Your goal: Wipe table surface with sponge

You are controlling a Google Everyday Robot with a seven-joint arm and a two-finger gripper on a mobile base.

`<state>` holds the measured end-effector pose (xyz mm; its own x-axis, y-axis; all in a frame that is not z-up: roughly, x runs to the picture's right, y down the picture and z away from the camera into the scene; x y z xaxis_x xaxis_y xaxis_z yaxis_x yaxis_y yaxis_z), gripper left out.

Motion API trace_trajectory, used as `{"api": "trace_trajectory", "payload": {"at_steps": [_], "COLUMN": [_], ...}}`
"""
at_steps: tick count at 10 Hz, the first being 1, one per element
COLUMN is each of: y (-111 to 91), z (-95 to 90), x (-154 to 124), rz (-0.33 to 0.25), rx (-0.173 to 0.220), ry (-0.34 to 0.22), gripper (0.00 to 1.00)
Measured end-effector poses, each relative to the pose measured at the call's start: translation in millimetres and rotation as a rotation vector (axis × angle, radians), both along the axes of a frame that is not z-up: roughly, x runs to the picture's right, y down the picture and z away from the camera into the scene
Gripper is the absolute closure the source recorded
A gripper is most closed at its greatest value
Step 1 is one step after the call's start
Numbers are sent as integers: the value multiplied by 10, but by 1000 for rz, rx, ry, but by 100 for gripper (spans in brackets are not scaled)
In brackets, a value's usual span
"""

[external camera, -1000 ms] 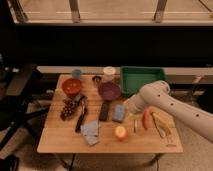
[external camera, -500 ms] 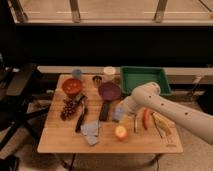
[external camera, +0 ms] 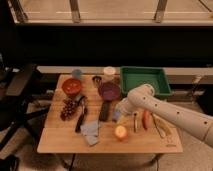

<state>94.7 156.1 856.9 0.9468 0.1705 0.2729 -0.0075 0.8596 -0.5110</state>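
Observation:
The small blue sponge (external camera: 116, 114) lies near the middle of the wooden table (external camera: 60, 142), just right of a long black bar (external camera: 104, 110). My white arm reaches in from the lower right. Its gripper (external camera: 120, 107) hangs open right over the sponge and hides most of it; only a pale blue edge shows. Whether the gripper touches the sponge I cannot tell.
An orange fruit (external camera: 120, 132) and a grey-blue cloth (external camera: 91, 131) lie in front of the sponge. A purple bowl (external camera: 108, 90), red bowl (external camera: 71, 86), grapes (external camera: 69, 107), two cups and a green bin (external camera: 145, 80) stand behind. Food pieces (external camera: 146, 120) lie to the right. A chair (external camera: 20, 85) stands at the left.
My arm has moved a little left and down, and the gripper has come over the sponge, covering it. The objects on the table have not moved.

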Motion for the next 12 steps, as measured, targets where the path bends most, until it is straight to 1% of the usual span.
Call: {"api": "trace_trajectory", "payload": {"at_steps": [3,4,6,9,10,11,12], "y": [21,42,82,118,117,123,132], "z": [63,85,126,114,78,-3,-74], "x": [127,144,163,187,199,218,223], "rz": [18,20,23,32,32,34,35], "rx": [-2,-6,-13,-15,-13,-14,-15], "ry": [33,38,46,50,49,46,37], "gripper": [35,38,58,89,96,100,100]}}
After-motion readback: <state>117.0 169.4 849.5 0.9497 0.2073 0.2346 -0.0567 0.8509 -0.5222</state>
